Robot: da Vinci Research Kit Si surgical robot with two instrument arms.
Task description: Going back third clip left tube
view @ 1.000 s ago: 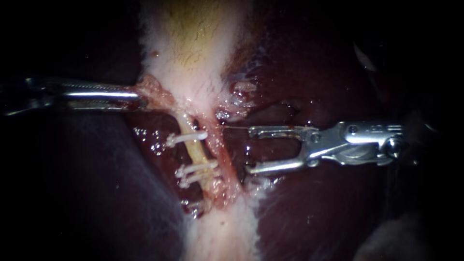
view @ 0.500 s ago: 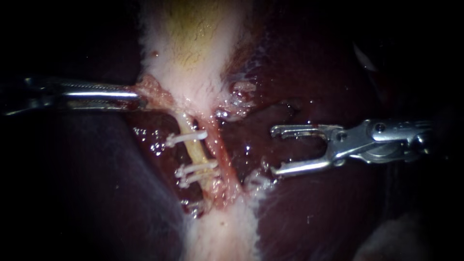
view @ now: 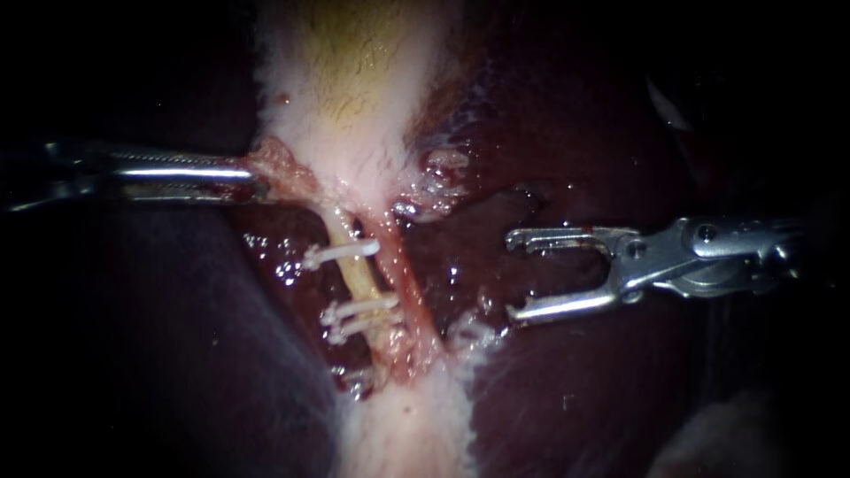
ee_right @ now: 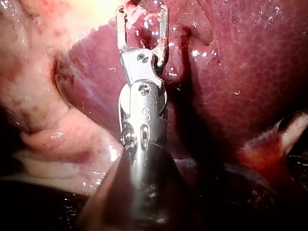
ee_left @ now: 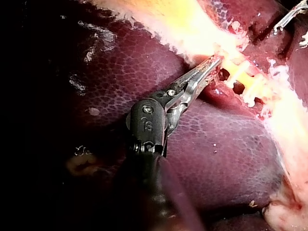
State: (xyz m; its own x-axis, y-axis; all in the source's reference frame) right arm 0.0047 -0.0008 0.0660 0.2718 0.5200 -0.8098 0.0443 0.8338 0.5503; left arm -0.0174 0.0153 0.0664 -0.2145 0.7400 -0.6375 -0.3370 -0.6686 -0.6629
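clips (view: 343, 253), three of them and all white, sit across the left tube (view: 363, 281), a yellowish strand that runs down from the gallbladder (view: 354, 80) in the endoscope view. one clip lies alone higher up, and two lie close together further down as a pair, with a bare stretch of tube between the single one and the pair. whether a glistening bit below the pair is another clip cannot be told. two tubes show in all: just beside the left one runs the right tube (view: 409, 288), pinker, and none of the clips is seen to cross it. both tubes end in a pale band (view: 407, 434) of tissue below, with dark red liver (view: 575, 381) on either side. the left instrument (view: 252, 177) comes in level from the left, its jaws clenched on a lump of pink tissue (view: 283, 168) at the gallbladder's lower edge, above the top clip and apart from it. in the left wrist view those jaws (ee_left: 209, 66) lie together with their tip in the pale tissue, and the clipped tube shows just ahead of and beside them. the right instrument (view: 511, 275) lies over the liver to the right of both tubes, well apart from the clips, its two jaws spread wide and empty, touching neither tube. the right wrist view shows the same (ee_right: 143, 14): a clear gap between the two jaws, nothing held, wet liver under them.
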